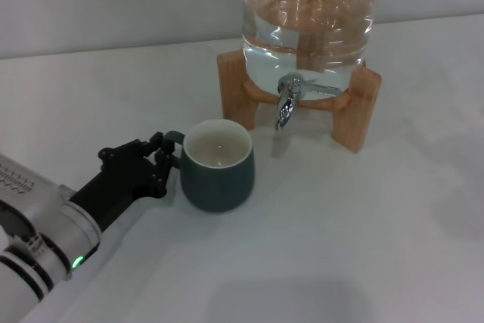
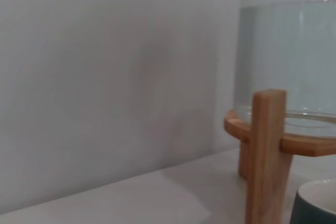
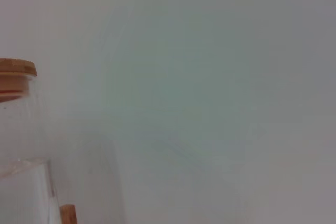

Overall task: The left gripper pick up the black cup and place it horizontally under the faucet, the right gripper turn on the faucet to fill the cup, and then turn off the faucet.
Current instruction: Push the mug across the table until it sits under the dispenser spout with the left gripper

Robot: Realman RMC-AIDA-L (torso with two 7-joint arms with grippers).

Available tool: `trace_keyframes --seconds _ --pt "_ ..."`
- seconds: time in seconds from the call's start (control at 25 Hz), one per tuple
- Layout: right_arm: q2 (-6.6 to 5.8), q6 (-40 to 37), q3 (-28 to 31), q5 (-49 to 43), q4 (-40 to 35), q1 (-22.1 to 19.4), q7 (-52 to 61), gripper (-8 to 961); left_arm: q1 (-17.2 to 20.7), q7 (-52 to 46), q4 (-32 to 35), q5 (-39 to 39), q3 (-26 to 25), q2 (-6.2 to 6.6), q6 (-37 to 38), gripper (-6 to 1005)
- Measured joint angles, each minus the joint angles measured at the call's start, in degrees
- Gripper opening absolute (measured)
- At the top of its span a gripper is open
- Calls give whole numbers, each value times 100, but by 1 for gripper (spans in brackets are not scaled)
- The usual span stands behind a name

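Observation:
The dark teal cup (image 1: 218, 166) stands upright on the white table, cream inside showing, its small loop handle (image 1: 171, 138) turned toward my left arm. My left gripper (image 1: 165, 158) is right at that handle, its black claw touching the cup's left side. The chrome faucet (image 1: 286, 102) hangs from the glass jar, behind and to the right of the cup; the cup is not beneath its spout. In the left wrist view only the cup's rim (image 2: 319, 203) shows, at a corner. My right gripper is out of view.
The big glass water jar (image 1: 308, 13) sits on a light wooden stand (image 1: 357, 111) at the back of the white table (image 1: 363, 247). One stand leg (image 2: 266, 156) is close in the left wrist view. A plain wall lies behind.

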Motion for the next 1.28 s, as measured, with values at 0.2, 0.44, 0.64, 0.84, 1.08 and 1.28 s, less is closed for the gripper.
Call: trace_keyframes --seconds 0.2,0.44,0.64,0.84,1.08,1.28 --pt "-6 24 0 -11 64 22 -19 855 -27 2 -160 207 0 -1 93 137" --pt "-7 82 0 -12 98 20 -62 854 -43 3 -306 477 -4 -1 131 136" --pt "-7 117 0 -12 98 19 -73 854 -102 -30 -361 548 -41 16 200 136" --pt "-7 121 0 -12 100 20 -75 854 -305 -52 -416 516 -54 10 634 136" --pt "-6 122 10 -10 150 23 -82 854 -412 -55 -491 517 -117 3 825 135" --pt "-7 116 11 -9 186 33 -126 854 -493 -46 -515 530 -123 0 842 132"
